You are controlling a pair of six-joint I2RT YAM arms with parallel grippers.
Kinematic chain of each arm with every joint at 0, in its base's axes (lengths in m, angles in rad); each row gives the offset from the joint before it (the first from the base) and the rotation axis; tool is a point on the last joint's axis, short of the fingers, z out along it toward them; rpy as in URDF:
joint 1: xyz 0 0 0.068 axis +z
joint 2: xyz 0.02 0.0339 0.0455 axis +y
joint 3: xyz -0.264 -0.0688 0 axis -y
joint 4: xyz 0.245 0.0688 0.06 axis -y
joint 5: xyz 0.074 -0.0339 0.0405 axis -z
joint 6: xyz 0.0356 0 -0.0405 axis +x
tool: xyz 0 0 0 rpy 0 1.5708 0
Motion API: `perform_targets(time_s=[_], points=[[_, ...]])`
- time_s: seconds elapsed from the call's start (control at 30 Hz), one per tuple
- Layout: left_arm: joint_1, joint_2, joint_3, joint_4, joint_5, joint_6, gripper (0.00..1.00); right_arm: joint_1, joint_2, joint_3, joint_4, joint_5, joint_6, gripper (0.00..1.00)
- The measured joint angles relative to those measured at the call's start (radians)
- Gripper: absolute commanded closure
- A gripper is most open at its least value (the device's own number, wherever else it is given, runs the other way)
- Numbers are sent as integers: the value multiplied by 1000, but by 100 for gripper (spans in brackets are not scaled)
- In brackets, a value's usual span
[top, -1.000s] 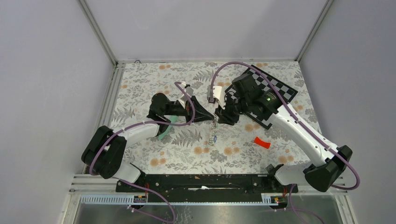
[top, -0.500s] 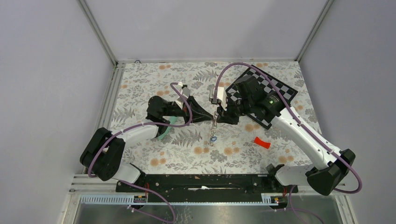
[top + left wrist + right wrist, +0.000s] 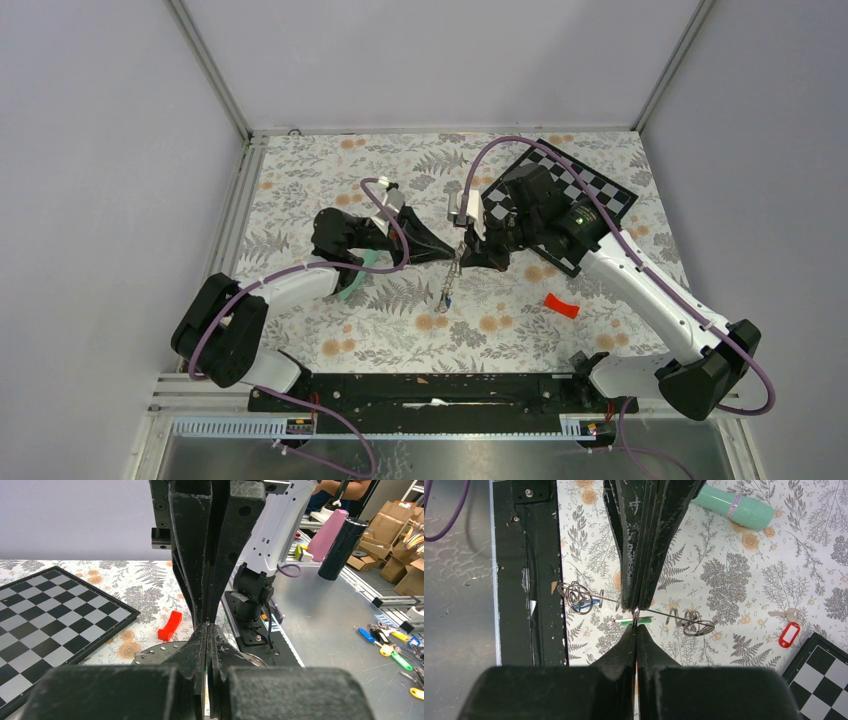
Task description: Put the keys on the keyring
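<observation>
My left gripper (image 3: 452,251) and right gripper (image 3: 466,254) meet tip to tip above the middle of the table. Both are shut on the thin metal of the keyring (image 3: 636,614), seen edge-on between the tips. Its chain (image 3: 449,280) hangs down from there with wire rings (image 3: 695,623) and a blue-tagged key (image 3: 580,605) at its ends. A green tag (image 3: 636,621) shows edge-on at my right fingertips. A red-tagged key (image 3: 788,631) lies on the cloth. In the left wrist view my left gripper (image 3: 207,628) presses shut against the right fingers (image 3: 235,545).
A mint-green tube (image 3: 735,507) lies under the left arm (image 3: 352,262). A chessboard (image 3: 580,195) sits at the back right under the right arm. A curved red plastic piece (image 3: 561,305) lies on the floral cloth at the right, also in the left wrist view (image 3: 170,625).
The chain still hangs free and its lower end has swung left. Both gripper tips shifted slightly while staying pressed together.
</observation>
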Motion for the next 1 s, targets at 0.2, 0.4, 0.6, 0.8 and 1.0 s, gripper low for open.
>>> perform_targets(time_s=[0.2, 0.4, 0.6, 0.8, 1.0], points=[[-3, 0, -3, 30, 15, -3, 100, 0, 0, -2, 1, -27, 0, 100], [-4, 0, -16, 49, 16, -3, 100, 0, 3, -8, 11, -46, 10, 88], [-4, 0, -18, 56, 18, -3, 100, 0, 3, -10, 21, -45, 19, 78], [-6, 0, -25, 68, 18, -6, 100, 0, -14, -24, 39, -26, 15, 65], [-9, 0, -25, 88, 18, -30, 100, 0, -51, -25, 45, -17, 3, 61]])
